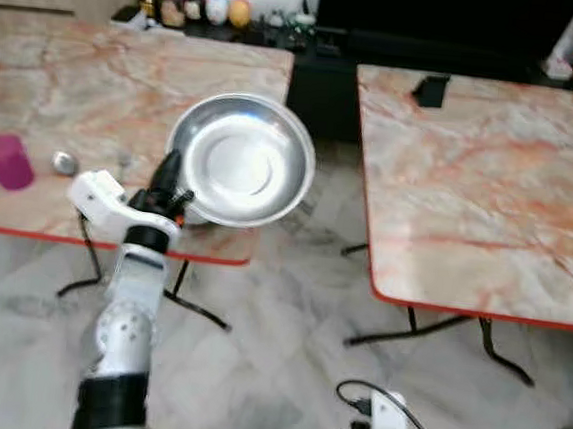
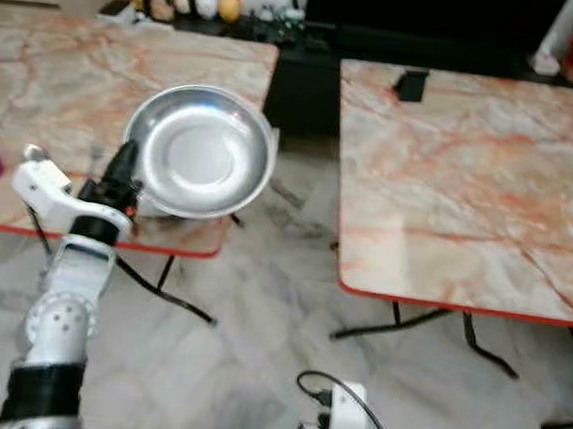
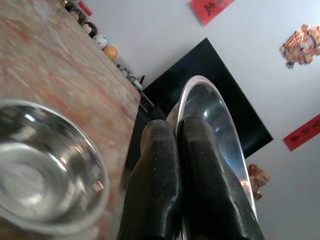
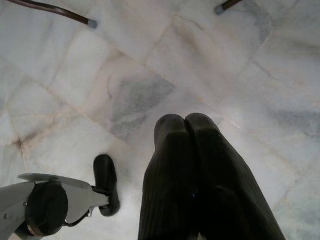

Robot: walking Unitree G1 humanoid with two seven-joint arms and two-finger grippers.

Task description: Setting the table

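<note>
Two marble worktops stand before me with a strip of pale floor between; the left worktop (image 1: 97,88) is my landmark. Over its near right corner I hold a wide steel plate (image 1: 241,158), my left hand (image 1: 166,186) pinched on its near rim, fingers pressed narrow. A second steel bowl (image 3: 42,165) sits on this worktop just beside my hand, so setting down means clearing it. A purple cup (image 1: 5,160) rests at the worktop's left edge. My right hand (image 4: 187,125) hangs closed over the floor.
</note>
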